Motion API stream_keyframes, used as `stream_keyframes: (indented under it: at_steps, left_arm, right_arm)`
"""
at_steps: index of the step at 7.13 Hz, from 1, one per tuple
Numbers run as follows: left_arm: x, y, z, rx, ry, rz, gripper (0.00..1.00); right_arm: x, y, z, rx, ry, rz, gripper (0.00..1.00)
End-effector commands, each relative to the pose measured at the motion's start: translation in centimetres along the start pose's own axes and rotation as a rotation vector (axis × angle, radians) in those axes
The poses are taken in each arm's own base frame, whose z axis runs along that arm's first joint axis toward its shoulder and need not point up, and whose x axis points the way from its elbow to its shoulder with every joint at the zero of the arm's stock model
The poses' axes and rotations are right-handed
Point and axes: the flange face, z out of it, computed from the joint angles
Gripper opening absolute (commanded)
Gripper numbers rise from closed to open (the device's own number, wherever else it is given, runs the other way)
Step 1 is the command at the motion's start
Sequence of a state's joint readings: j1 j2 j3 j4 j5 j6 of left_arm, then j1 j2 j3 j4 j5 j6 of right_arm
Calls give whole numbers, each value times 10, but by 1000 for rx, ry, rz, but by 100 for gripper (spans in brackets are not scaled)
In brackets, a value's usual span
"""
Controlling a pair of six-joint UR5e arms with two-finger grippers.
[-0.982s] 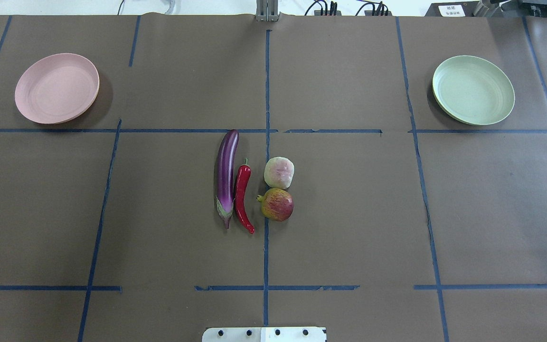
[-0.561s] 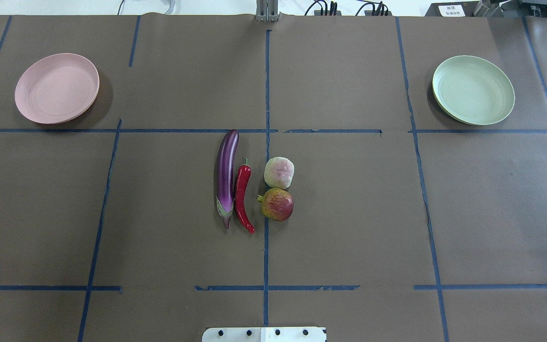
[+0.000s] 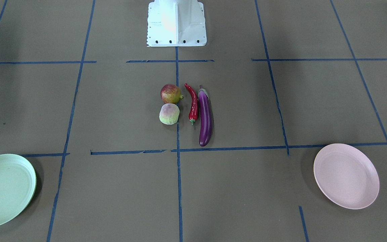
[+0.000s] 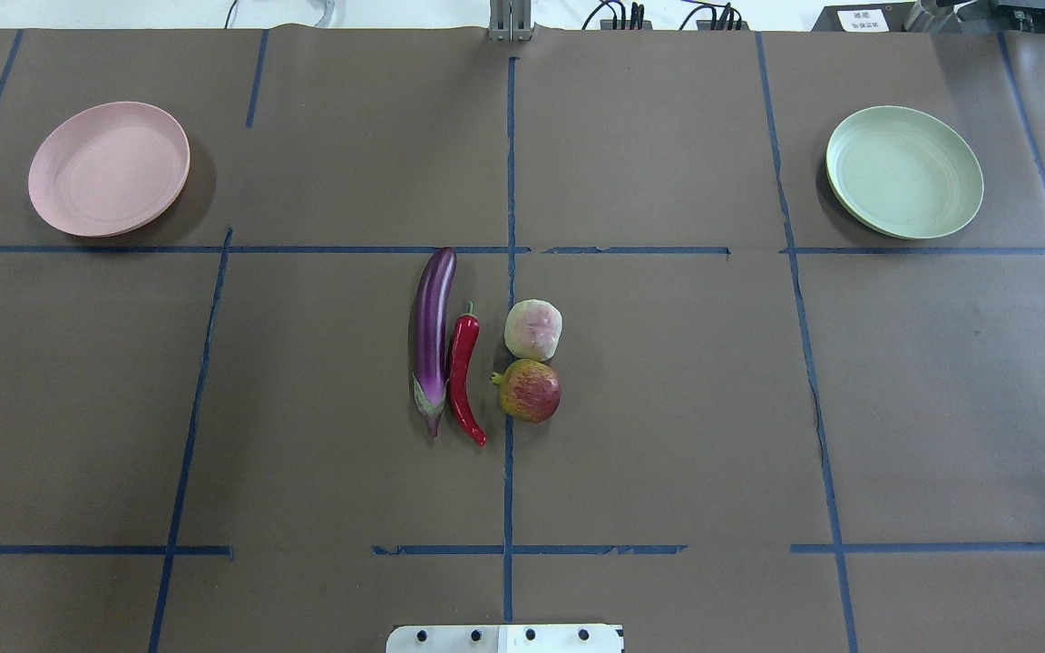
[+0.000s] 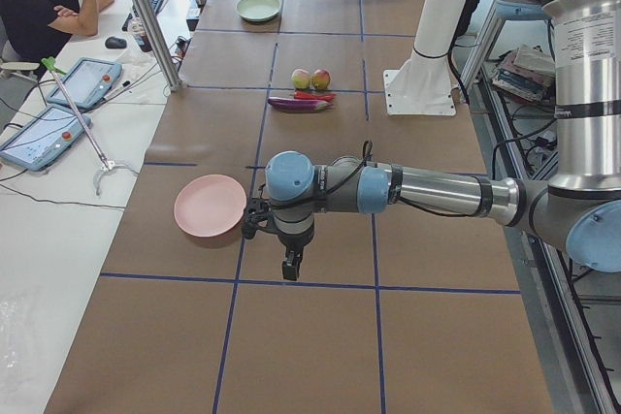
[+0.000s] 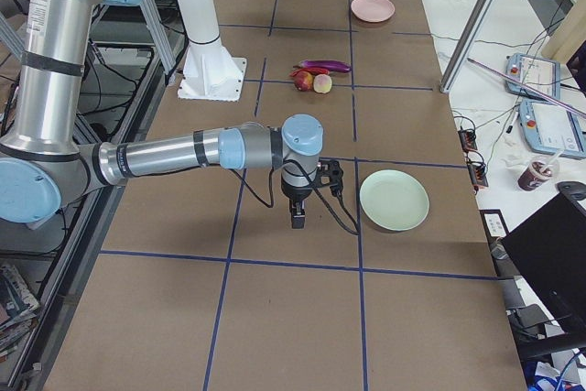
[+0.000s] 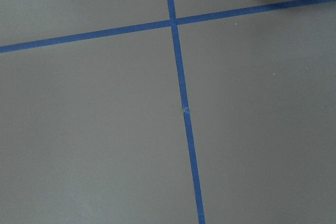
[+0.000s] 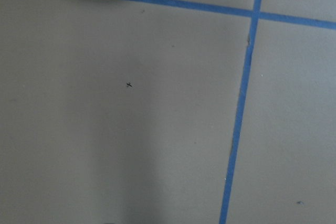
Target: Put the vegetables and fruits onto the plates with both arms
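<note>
Light: bright, even, diffuse, from overhead.
Shadows: soft, cast inward beside pink plate [image 4: 110, 169] and green plate [image 4: 904, 171].
Glare: thin highlight along eggplant [image 4: 431, 337]; white base block [image 3: 176, 23] washed out in front view.
Focus: fixed views sharp; wrist views softer.
Colour: front and left wrist views greenish; overhead brown.

Brown-papered tabletop [image 4: 668, 408] gridded with blue tape [image 4: 509, 490]; white base block [image 3: 176, 23] at robot-side edge, centred. White side bench [image 5: 39, 239] along far edge: seated operator [image 5: 44, 2], two tablets [image 5: 39, 133], mouse [image 5: 116, 43], cup with straw [image 6: 534, 174], dark screen [image 6: 549, 244]
</note>
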State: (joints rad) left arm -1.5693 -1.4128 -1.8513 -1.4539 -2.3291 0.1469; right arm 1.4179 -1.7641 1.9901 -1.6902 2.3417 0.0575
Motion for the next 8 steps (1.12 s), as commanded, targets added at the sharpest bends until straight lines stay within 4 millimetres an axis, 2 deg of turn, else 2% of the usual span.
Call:
stream_keyframes:
  at_steps: [1,2,3,4,5,7,8]
  left_arm:
    - [2,-2,-2,19,-3,17,100]
    - [3,-3,0,15,-3,22,100]
    - [6,-4,2,10,-2,27,100]
    - [6,-4,2,9,-1,28,100]
    - [6,-4,2,9,-1,28,100]
    - [6,-4,3,8,-1,27,100]
    - [6,-4,3,7,-1,28,100]
  right_arm:
    - [-75,-50,-7,26,-18,48,100]
    - [-121,-54,-7,28,-28,63,100]
    - [-172,-73,-11,40,-54,72,100]
    - [-216,-83,-3,29,-66,100,100]
    - [-284,-95,2,42,-76,115,100]
    - [-422,-95,40,99,-35,181,100]
    - [-483,-88,66,114,-24,250,100]
